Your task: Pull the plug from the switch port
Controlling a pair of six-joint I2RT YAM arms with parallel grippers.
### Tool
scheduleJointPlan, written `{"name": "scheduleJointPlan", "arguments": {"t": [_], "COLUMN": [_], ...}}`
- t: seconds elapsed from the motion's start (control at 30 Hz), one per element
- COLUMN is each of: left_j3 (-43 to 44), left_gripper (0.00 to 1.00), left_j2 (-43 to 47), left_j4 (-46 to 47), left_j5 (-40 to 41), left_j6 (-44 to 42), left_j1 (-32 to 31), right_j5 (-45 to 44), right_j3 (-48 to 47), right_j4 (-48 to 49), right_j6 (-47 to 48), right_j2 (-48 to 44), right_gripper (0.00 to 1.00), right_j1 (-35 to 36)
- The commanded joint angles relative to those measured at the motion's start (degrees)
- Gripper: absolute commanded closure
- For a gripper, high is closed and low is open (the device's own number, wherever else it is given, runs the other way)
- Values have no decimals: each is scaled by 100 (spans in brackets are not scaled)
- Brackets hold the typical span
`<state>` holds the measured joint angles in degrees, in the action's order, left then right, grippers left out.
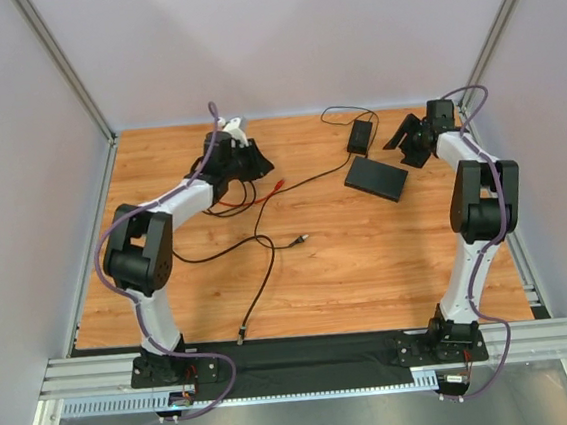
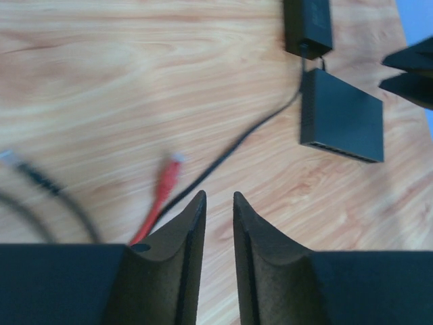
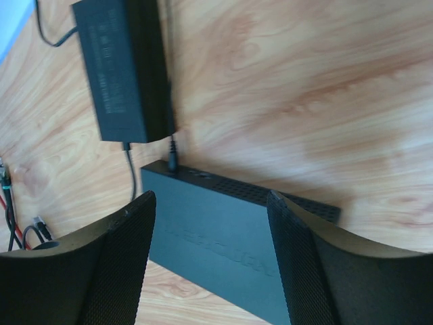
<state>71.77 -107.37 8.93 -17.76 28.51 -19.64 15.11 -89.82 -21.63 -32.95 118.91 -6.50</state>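
Note:
The switch [image 1: 376, 177] is a flat black box lying at the back right of the table. It also shows in the left wrist view [image 2: 342, 115] and under my right gripper [image 3: 216, 237]. A thin black plug [image 3: 172, 161] sits in its back edge. The sockets along its front edge look empty. A red cable's plug [image 2: 169, 177] lies loose on the wood. My left gripper [image 2: 218, 196] is empty, its jaws a narrow gap apart, left of the switch [image 1: 257, 163]. My right gripper [image 3: 210, 198] is wide open just above the switch [image 1: 404, 143].
A black adapter brick [image 1: 360, 136] with a thin cord lies just behind the switch, seen too in the right wrist view [image 3: 122, 68]. Black and red cables [image 1: 255, 225] trail over the middle and left of the table. Grey walls close the sides and back.

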Motion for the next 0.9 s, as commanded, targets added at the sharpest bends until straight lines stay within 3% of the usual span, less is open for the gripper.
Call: {"name": "scheduleJointPlan", "arguments": {"t": [0.0, 0.3, 0.57, 0.87], "left_j3": [713, 2585, 3650, 4626], "left_gripper": [72, 92, 93, 92], "left_j2": [-450, -2243, -3202, -3808], "left_j4": [171, -365, -1023, -1437], "left_j5": [-105, -246, -140, -193], "left_j6": [365, 664, 831, 875], "left_j1": [-653, -1674, -1921, -2000], "right_j5": [246, 746, 888, 950], "right_j3": [70, 518, 1195, 1746], "right_j4": [299, 774, 1442, 1494], "right_j6": [-19, -291, -634, -704], "right_j2": [-17, 18, -105, -175], "right_gripper": [32, 34, 37, 40], "right_j1": [-114, -317, -317, -273]}}
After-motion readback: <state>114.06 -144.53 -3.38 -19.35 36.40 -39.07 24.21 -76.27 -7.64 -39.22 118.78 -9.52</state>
